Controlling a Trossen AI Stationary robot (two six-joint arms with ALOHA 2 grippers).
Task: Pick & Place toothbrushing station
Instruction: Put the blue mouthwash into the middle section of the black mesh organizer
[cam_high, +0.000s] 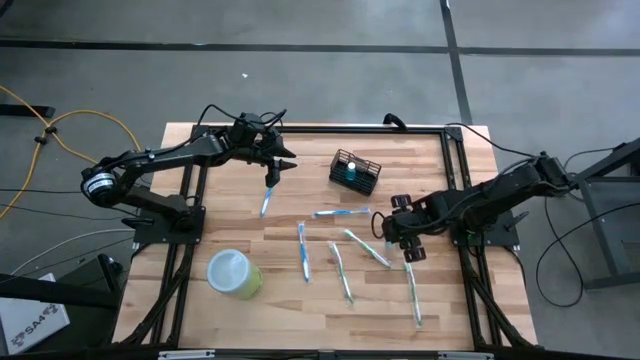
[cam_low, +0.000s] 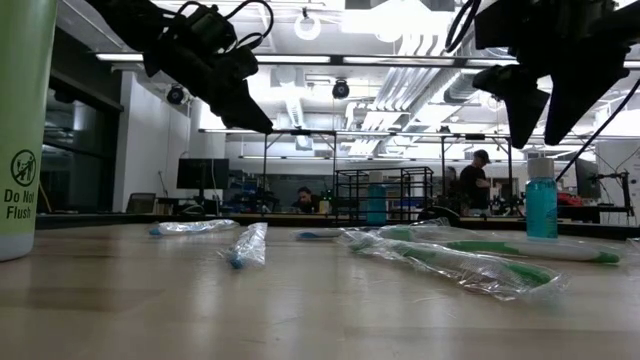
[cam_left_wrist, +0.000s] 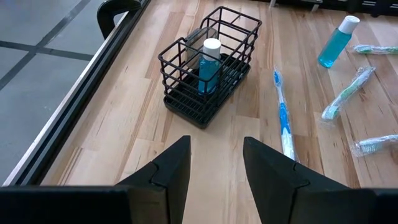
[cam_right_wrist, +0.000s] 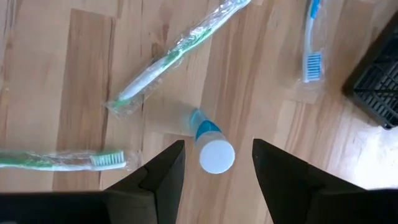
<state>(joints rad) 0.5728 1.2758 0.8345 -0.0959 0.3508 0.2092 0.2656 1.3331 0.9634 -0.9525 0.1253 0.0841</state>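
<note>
The black wire basket (cam_high: 356, 172) stands on the table's far middle and also shows in the left wrist view (cam_left_wrist: 208, 68). A small blue bottle with a white cap (cam_left_wrist: 209, 62) stands in it. My left gripper (cam_high: 283, 163) hovers open and empty left of the basket, and the left wrist view shows its fingers (cam_left_wrist: 216, 162) pointing toward the basket. My right gripper (cam_high: 405, 243) is open and points down over a second blue bottle (cam_right_wrist: 211, 146), which stands upright on the table (cam_low: 540, 200). Its fingers stand above and to either side of the cap without touching.
Several wrapped toothbrushes, blue (cam_high: 266, 200) and green (cam_high: 368, 248), lie scattered over the table's middle and right. A light-green cup (cam_high: 235, 272) sits near the front left. Black frame rails (cam_high: 190, 200) run along the table's sides. People show in the room beyond the table.
</note>
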